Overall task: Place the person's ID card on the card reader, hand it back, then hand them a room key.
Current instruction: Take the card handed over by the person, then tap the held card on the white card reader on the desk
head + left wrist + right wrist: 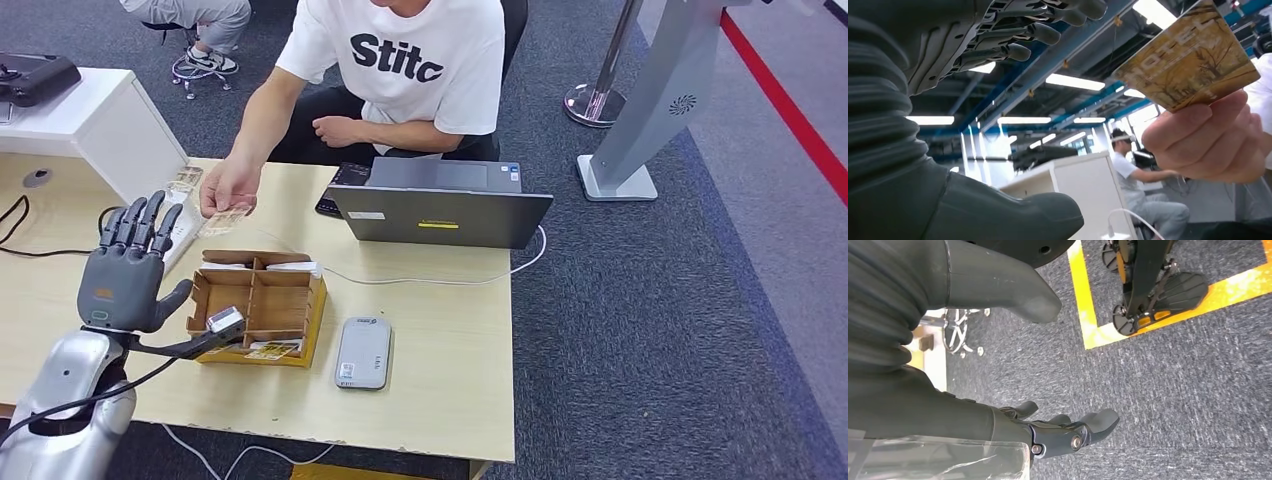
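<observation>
- The robot's left hand (128, 268) is raised above the wooden table (440, 380), fingers spread, holding nothing.
- A person's hand (228, 190) holds a hotel key card (1190, 57) just beyond it.
- A cardboard organiser (260, 305), grey card reader (363, 352) and laptop (440, 205) follow.
- The right hand (1063, 432) hangs over grey carpet, fingers loosely apart, empty.

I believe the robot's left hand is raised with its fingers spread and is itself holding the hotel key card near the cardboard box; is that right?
Not quite: the left hand holds nothing. The person's hand holds the key card, as the left wrist view shows. The hand is indeed raised with fingers spread, near the cardboard box.
</observation>
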Tool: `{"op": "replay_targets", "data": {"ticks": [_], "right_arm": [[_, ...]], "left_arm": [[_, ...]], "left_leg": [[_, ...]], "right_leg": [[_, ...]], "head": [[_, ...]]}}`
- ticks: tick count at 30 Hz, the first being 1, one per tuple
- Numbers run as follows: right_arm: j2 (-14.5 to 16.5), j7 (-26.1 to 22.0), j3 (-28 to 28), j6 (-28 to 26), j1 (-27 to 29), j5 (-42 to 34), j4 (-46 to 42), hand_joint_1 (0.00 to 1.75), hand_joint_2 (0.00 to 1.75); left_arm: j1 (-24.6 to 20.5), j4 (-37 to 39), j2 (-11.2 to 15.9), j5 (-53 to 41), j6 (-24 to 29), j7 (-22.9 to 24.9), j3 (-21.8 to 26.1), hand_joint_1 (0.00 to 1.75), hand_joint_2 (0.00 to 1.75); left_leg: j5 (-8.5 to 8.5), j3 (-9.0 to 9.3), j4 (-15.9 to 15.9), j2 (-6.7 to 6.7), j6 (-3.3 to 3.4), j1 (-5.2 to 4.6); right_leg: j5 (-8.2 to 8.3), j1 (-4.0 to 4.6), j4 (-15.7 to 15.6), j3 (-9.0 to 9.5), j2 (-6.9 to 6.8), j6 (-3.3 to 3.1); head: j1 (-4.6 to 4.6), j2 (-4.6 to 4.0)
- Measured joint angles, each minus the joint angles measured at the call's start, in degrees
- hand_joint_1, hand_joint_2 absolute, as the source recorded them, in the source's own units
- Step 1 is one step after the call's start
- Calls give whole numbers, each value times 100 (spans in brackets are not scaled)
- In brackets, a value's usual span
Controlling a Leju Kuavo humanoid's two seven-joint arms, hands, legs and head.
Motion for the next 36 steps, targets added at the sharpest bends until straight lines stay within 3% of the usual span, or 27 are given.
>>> {"op": "replay_targets", "data": {"ticks": [10,11,14,15,36], "right_arm": [[-2,11,0,-1,-8,130,67,0,175],[-2,12,0,-1,-8,132,70,0,175],[-2,11,0,-1,-8,141,72,0,175],[-2,11,0,-1,-7,146,72,0,175],[-2,5,0,0,-6,213,74,0,175]], "left_arm": [[-27,0,120,-490,234,219,-316,0,175],[-27,0,120,-495,234,220,-336,20,175],[-26,0,119,-520,241,220,-384,151,175],[-26,0,118,-524,245,220,-399,175,175],[-45,-13,76,-428,280,246,-522,175,175]], "left_leg": [[0,-1,0,0,0,0],[0,-1,0,0,0,0],[0,-1,0,0,0,0],[0,-1,0,-1,0,0],[0,-1,1,-1,0,-1]], "right_leg": [[0,0,0,0,-1,0],[0,0,0,0,-1,0],[0,0,0,0,-1,0],[0,0,0,0,-1,0],[0,0,-1,-3,-1,-1]], "head": [[0,0],[0,0],[0,0],[0,0],[-1,0]]}}
